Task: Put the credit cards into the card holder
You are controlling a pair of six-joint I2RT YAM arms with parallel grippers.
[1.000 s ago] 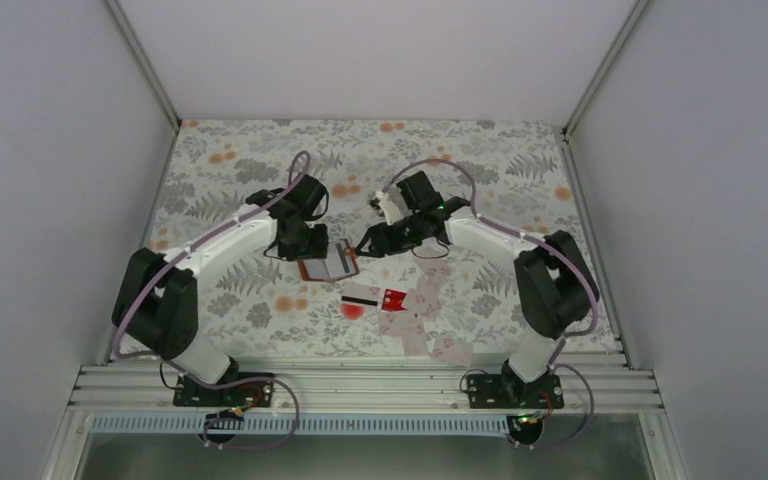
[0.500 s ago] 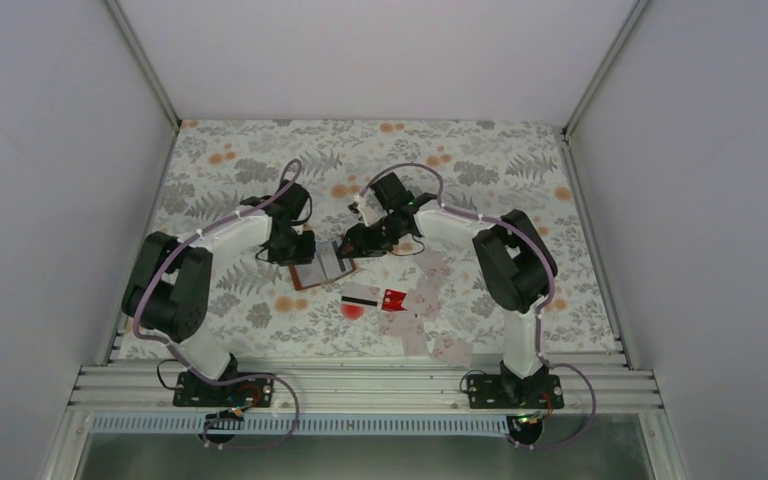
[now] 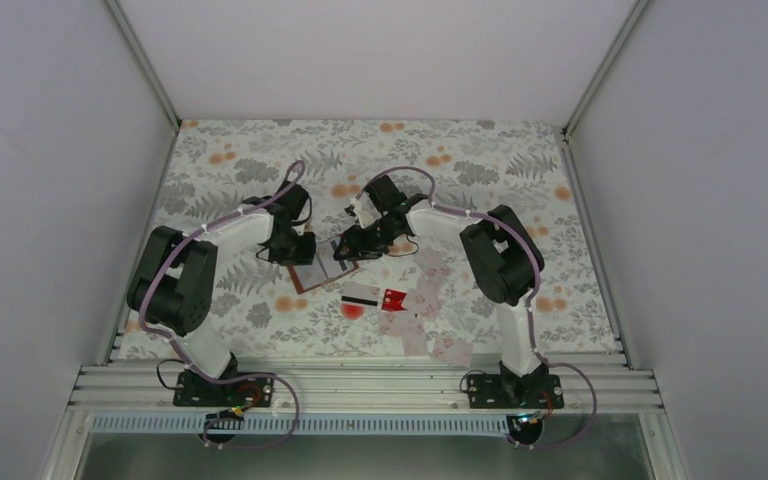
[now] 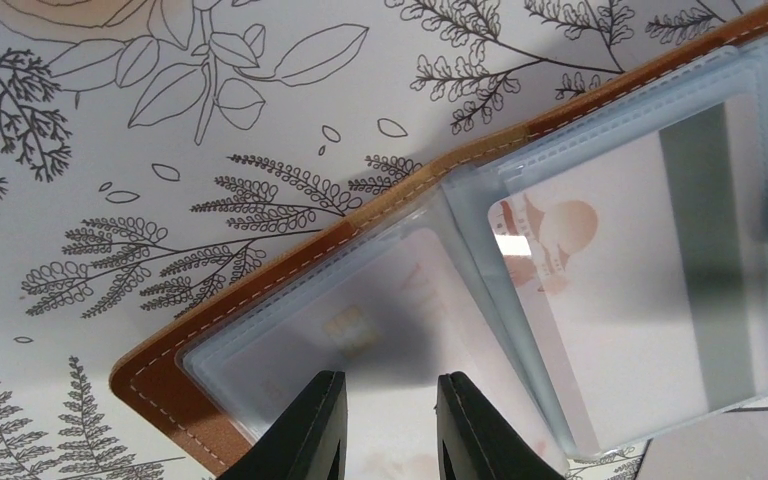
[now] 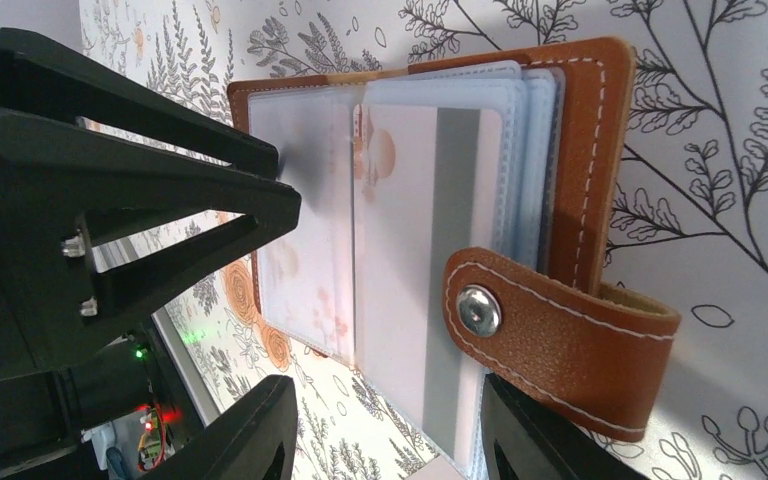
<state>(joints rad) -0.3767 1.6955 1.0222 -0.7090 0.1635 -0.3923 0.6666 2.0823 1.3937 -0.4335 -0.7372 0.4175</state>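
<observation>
1. Pressing in from both sides, the two arms now crowd the card holder (image 3: 320, 270) more closely than a second ago. It lies open on the flowered table (image 3: 520, 180) between them, turned a little from where it lay.
2. The left gripper (image 4: 390, 430) has narrowed its jaws to a slim gap. Its tips rest on the left sleeve (image 4: 260, 350), which holds a chip card (image 4: 400, 300). Nothing looks pinched, so I judge it is pinning that side flat.
3. The right gripper (image 5: 390, 430) stands about half open, as before, straddling the near end of the right sleeve beside the snap strap (image 5: 550, 330). Whether a finger touches the sleeve I cannot tell.
4. A grey-striped card (image 5: 430, 250) sits inside that right sleeve, its far edge well within the pocket.
5. With two cards housed and the holder steadied, the job looks partly done.
6. More cards lie loose on the table just nearer the bases: a black-striped card (image 3: 360, 296), a red card (image 3: 394, 298) and pale cards (image 3: 418, 320) trailing toward the right base.
7. Fetching one probably falls to the right arm. The holder may slide or fold shut if the left tips lift.
</observation>
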